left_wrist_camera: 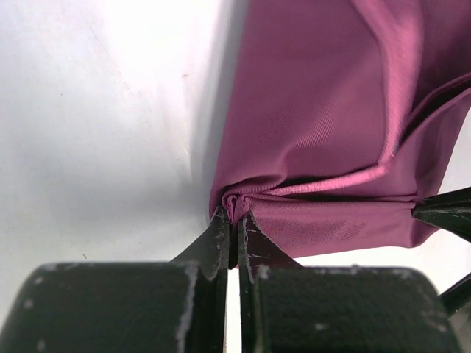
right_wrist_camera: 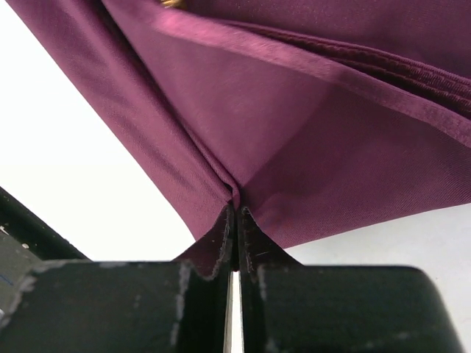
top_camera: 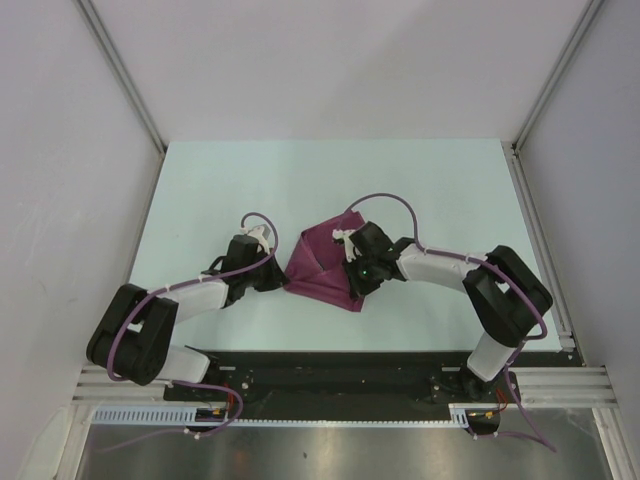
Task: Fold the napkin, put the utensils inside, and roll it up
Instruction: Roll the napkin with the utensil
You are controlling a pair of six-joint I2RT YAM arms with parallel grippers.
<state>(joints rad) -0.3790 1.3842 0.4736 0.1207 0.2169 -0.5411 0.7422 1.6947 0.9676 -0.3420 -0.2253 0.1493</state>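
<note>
The magenta-purple napkin (top_camera: pixel 322 262) lies bunched in a rough folded diamond at the table's middle, between both arms. My left gripper (top_camera: pixel 283 283) is shut on its left corner; in the left wrist view the cloth (left_wrist_camera: pixel 316 110) is pinched between the closed fingertips (left_wrist_camera: pixel 234 217). My right gripper (top_camera: pixel 352 290) is shut on the napkin's lower right part; in the right wrist view the cloth (right_wrist_camera: pixel 309 125) puckers into the closed fingertips (right_wrist_camera: pixel 236 209). The spoon is hidden, apart from a tiny gold glint (right_wrist_camera: pixel 171 3) at the top edge of the right wrist view.
The pale green table (top_camera: pixel 330 180) extends behind and beside the napkin. Aluminium rails (top_camera: pixel 535 230) run along its left and right sides, with white walls beyond. The black base plate (top_camera: pixel 330 375) with the arm mounts lies along the near edge.
</note>
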